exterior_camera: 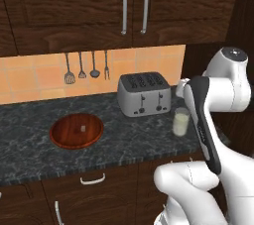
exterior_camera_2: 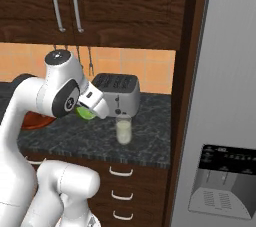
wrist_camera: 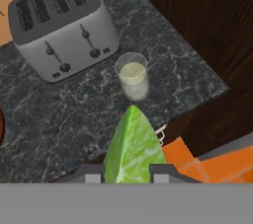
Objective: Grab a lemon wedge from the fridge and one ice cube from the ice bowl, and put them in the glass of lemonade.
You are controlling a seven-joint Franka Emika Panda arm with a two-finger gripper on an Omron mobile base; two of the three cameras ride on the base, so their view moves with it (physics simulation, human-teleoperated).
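Claw [wrist_camera: 127, 178] clamped on lemon wedge [wrist_camera: 132, 146], above counter [wrist_camera: 74, 114]

You have a dark marbled counter [exterior_camera: 124, 142] across the middle of the left base view. On it sit the ice bowl [exterior_camera: 76, 131] at centre left, a silver toaster [exterior_camera: 144, 93] at centre, and the glass of lemonade [exterior_camera: 181, 122] just right of the toaster.

Ice bowl [exterior_camera_2: 35, 119] mostly hidden behind arm, fridge [exterior_camera_2: 220, 121] cropped at right edge, ice cube [exterior_camera: 83, 129] barely discernible
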